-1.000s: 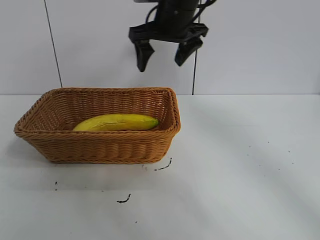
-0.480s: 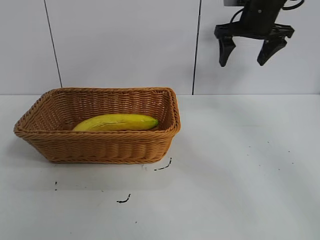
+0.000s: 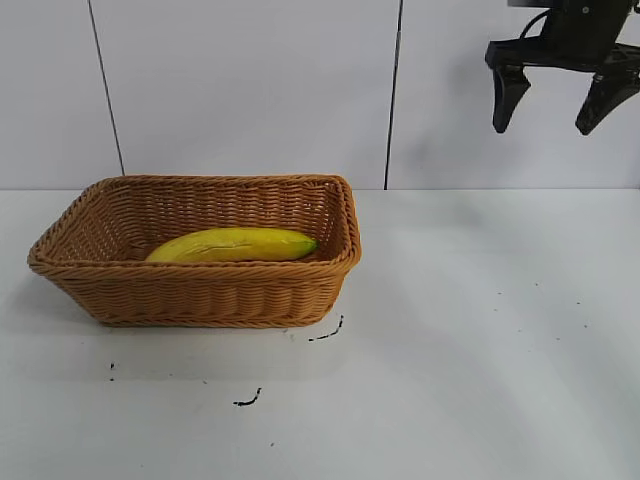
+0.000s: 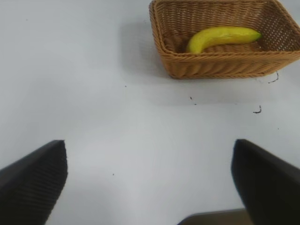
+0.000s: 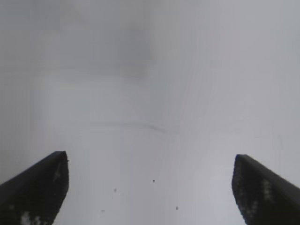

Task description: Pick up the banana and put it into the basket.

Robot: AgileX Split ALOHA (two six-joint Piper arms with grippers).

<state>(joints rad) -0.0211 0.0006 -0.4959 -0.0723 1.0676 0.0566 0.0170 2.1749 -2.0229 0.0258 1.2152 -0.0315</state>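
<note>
Right gripper [image 3: 556,98]: hanging empty, fingers spread, well clear of everything.
Long yellow banana [image 3: 233,245]: lying inside tan woven wicker basket [image 3: 200,293], evidently delivered.
Left gripper [image 4: 150,183]: idling, fingers apart.

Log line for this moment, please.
banana: in basket | right gripper: open, empty, high right | left gripper: open, parked

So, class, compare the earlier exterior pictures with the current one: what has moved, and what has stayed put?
The right claw, open and empty, has swung from above the basket towards the picture's right edge. The banana has stayed lying in the basket, and the basket has not moved.
</note>
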